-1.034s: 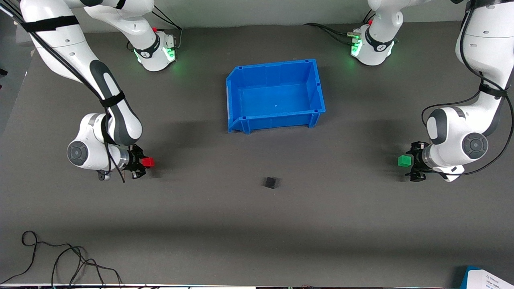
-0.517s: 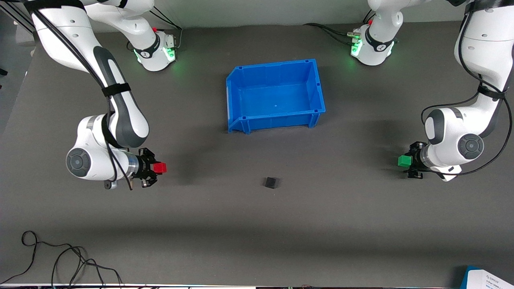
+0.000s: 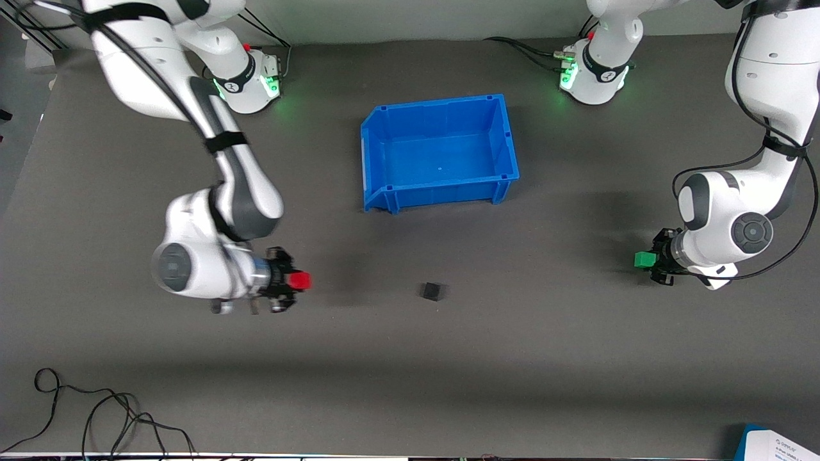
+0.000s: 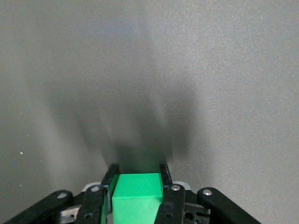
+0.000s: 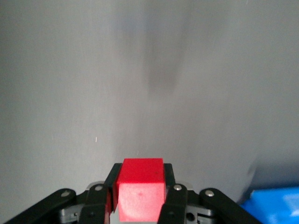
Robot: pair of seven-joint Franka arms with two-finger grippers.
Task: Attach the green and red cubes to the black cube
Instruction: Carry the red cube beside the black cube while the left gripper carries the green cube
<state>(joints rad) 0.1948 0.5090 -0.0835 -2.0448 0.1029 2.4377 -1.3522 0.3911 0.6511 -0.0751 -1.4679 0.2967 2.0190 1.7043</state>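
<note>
The black cube (image 3: 432,291) lies on the grey table, nearer the front camera than the blue bin. My right gripper (image 3: 293,280) is shut on the red cube (image 3: 298,280) and holds it above the table, toward the right arm's end from the black cube; the red cube also shows in the right wrist view (image 5: 139,193). My left gripper (image 3: 648,259) is shut on the green cube (image 3: 643,259) on the table toward the left arm's end; the green cube shows between the fingers in the left wrist view (image 4: 137,197).
A blue bin (image 3: 384,195) stands open in the middle, farther from the front camera than the black cube; its corner shows in the right wrist view (image 5: 275,205). A black cable (image 3: 96,416) lies near the front edge. A blue and white object (image 3: 778,445) sits at the front corner.
My right gripper has carried the red cube toward the black cube and somewhat nearer the front edge. My left gripper with the green cube has barely shifted. The black cube has not moved.
</note>
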